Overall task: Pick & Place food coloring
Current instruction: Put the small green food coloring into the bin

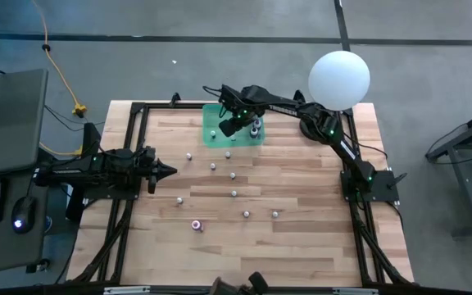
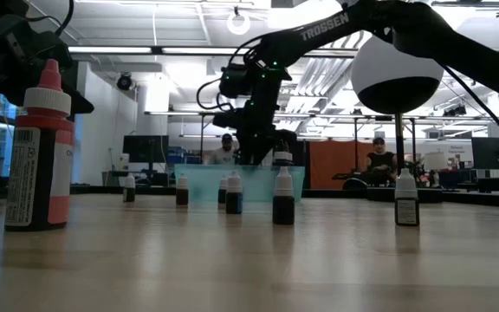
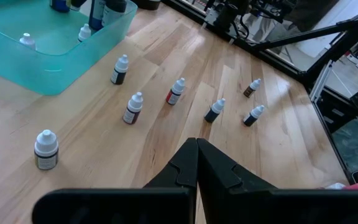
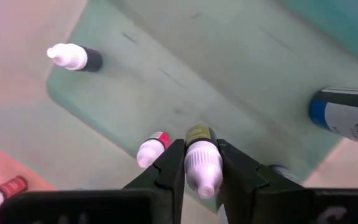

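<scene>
Food coloring bottle (image 4: 202, 163), white cap toward my wrist, sits clamped between the fingers of my right gripper (image 4: 202, 177), which I hold over the green tray (image 1: 213, 131). Inside the tray stand two small bottles (image 4: 74, 57) and some larger ones. More small bottles (image 1: 233, 175) dot the table (image 1: 301, 246) beside the tray. My left gripper (image 1: 169, 171), fingers pressed together, waits well apart from the tray.

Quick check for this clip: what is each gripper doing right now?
Left gripper: shut, empty, waiting at the table's left side.
Right gripper: shut on a small food coloring bottle, above the green tray.
</scene>
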`<state>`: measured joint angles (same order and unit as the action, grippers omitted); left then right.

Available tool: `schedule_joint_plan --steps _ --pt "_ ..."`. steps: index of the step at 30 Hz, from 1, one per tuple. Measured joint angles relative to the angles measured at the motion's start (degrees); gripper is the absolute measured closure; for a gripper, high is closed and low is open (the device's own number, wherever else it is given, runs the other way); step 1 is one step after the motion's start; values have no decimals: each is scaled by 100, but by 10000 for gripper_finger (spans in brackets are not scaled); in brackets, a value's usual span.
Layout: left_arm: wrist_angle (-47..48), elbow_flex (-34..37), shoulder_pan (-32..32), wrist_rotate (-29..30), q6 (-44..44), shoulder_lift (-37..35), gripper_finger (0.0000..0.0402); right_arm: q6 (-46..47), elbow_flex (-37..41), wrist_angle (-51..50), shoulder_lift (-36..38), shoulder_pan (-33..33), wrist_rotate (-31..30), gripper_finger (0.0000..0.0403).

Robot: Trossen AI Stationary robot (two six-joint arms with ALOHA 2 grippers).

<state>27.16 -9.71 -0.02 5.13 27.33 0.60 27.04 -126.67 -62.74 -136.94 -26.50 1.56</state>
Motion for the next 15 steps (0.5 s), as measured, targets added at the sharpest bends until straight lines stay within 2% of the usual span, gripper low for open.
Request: schedule_joint_plan --steps 6,15 --pt "0 1 0 0 0 0 401 95 0 -52 -294 71 229 333" --pt "0 -1 -1 1 0 2 401 1 -11 -31 -431 136 -27 332"
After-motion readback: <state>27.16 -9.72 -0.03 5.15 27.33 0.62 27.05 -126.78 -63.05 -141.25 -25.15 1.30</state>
